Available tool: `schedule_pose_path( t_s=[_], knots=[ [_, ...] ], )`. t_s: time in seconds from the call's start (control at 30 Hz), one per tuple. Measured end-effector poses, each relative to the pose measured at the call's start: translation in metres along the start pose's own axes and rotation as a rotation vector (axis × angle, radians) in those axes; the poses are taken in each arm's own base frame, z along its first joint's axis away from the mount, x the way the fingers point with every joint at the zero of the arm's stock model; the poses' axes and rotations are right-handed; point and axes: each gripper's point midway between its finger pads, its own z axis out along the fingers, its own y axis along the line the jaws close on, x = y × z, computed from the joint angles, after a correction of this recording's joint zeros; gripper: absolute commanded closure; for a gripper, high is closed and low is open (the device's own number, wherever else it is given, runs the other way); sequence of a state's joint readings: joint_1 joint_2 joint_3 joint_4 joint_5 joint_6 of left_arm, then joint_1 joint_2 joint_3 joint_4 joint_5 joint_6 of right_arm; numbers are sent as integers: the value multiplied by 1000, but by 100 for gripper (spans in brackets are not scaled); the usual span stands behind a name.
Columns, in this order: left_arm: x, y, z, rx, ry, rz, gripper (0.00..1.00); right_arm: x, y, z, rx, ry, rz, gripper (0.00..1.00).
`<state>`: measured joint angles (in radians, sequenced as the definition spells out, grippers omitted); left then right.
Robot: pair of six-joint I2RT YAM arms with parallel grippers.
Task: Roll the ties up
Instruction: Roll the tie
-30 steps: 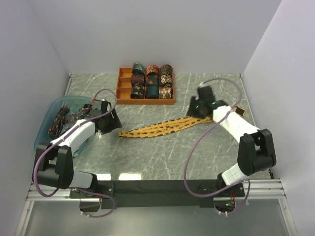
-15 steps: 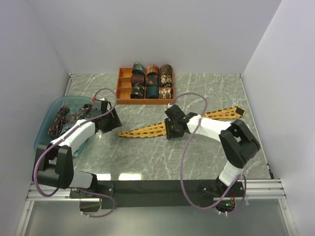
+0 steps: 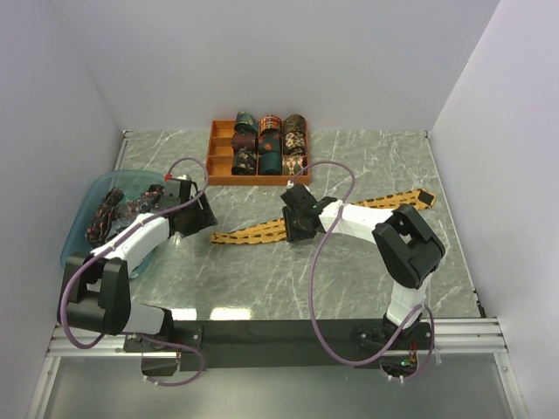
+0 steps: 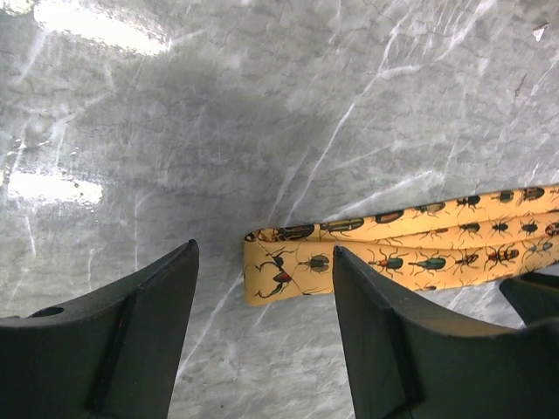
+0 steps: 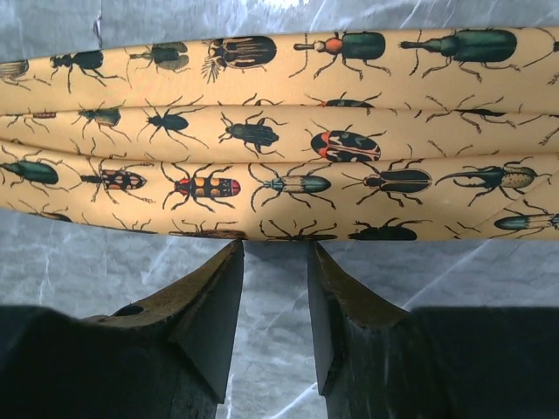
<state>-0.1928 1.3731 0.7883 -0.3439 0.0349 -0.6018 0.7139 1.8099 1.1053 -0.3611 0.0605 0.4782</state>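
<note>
A mustard-gold tie printed with beetles lies flat across the marble table, folded lengthwise, from the left middle to the right. My left gripper is open and hovers at the tie's narrow folded left end, which lies just ahead of its tips. My right gripper sits at the tie's middle. Its fingers stand a narrow gap apart with only marble between them, and its tips are at the near edge of the tie. Nothing is held.
An orange compartment tray at the back holds several rolled ties. A translucent blue basin at the left holds loose dark ties, close to my left arm. The tie's wide end lies near the right wall.
My right gripper has moved left along the mustard tie and down to its middle, uncovering more of its wide right end. The left gripper has stayed almost still.
</note>
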Motion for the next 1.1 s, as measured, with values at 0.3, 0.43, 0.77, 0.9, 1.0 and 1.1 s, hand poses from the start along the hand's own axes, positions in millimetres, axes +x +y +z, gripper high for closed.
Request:
schedule_pose_path(
  t_s=[0.3, 0.43, 0.77, 0.9, 1.0, 1.1],
  knots=[
    [11, -1, 8, 2, 44, 9, 36, -11, -3, 4, 28, -44, 7, 58],
    [14, -2, 9, 2, 57, 14, 37, -15, -5, 4, 42, -58, 9, 57],
    [16, -2, 11, -2, 65, 16, 38, -29, -4, -6, 63, -84, 2, 55],
    [18, 0, 13, -7, 72, 15, 39, -35, -2, -11, 62, -86, -5, 57],
    [18, 0, 13, -8, 73, 15, 40, -42, 3, -17, 48, -89, -11, 57],
    [19, 0, 13, -9, 74, 15, 40, -45, 7, -23, 35, -90, -16, 57]
  ],
)
